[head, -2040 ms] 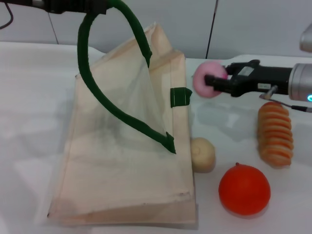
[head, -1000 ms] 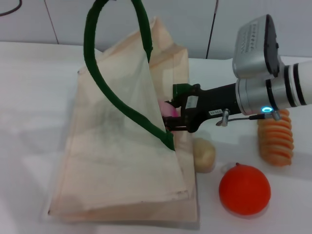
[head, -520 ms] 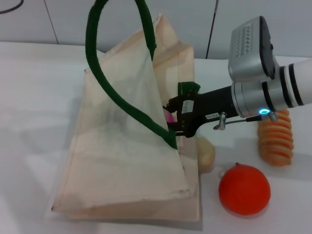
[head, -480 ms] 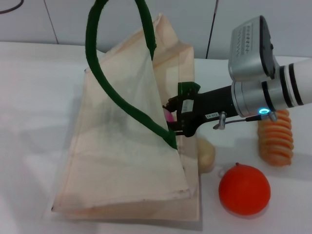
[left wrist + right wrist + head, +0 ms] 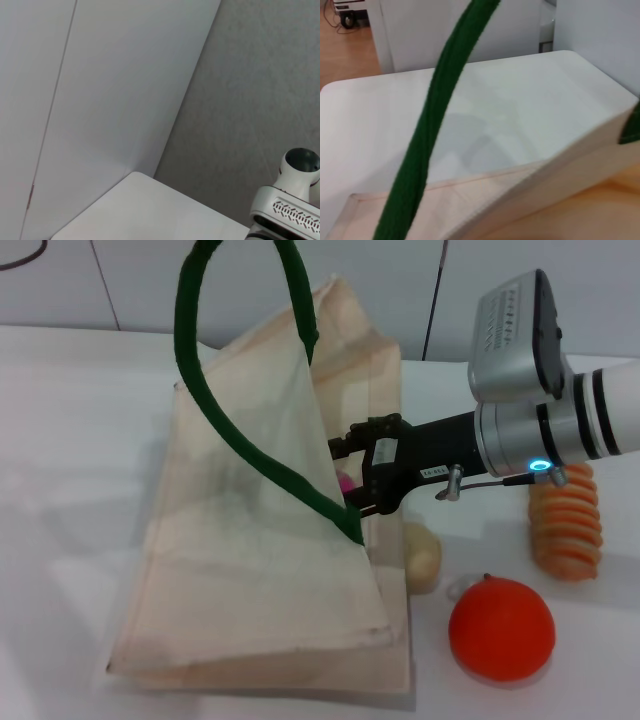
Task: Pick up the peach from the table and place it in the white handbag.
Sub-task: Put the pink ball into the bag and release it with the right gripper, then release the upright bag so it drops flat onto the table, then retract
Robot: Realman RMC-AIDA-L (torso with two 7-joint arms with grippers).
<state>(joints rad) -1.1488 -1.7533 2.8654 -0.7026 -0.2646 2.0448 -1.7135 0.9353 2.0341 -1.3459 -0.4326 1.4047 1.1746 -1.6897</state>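
Right gripper reaches leftward into the white handbag mouth, fingers spread; the peach sits between them, just inside.

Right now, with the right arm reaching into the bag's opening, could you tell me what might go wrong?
1. The right hand sits at the white handbag's mouth, close to the green handle; pulling back could snag the strap and drag the bag.
2. Only a sliver of the peach shows at the opening; released here, it may roll back out toward the cream ball.
3. The handle is held up from above, out of view; if it slackens, the mouth may close on the hand.
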